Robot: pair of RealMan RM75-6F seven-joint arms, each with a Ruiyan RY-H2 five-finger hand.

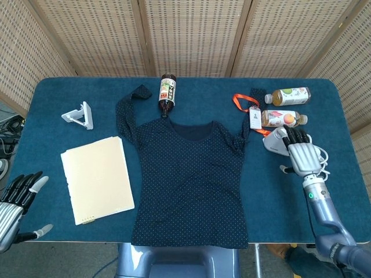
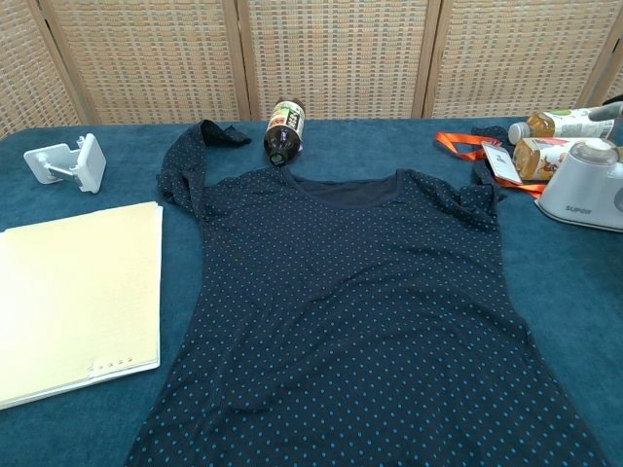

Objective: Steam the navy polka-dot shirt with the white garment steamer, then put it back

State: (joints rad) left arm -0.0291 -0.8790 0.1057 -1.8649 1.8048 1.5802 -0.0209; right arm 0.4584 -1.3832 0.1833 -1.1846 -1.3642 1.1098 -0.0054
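Now navy polka-dot shirt (image 1: 191,179) flat, white steamer (image 2: 584,190) upright, right hand (image 1: 301,156) seemingly loosened, left hand (image 1: 14,202) spread.

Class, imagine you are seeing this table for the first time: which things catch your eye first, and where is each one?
The navy polka-dot shirt dominates, spread flat across the middle of the blue table. To its right stands the white garment steamer, with the right robot hand over it in the head view. On the shirt's other side lies a pale yellow paper folder, and a dark brown bottle lies just above the collar.
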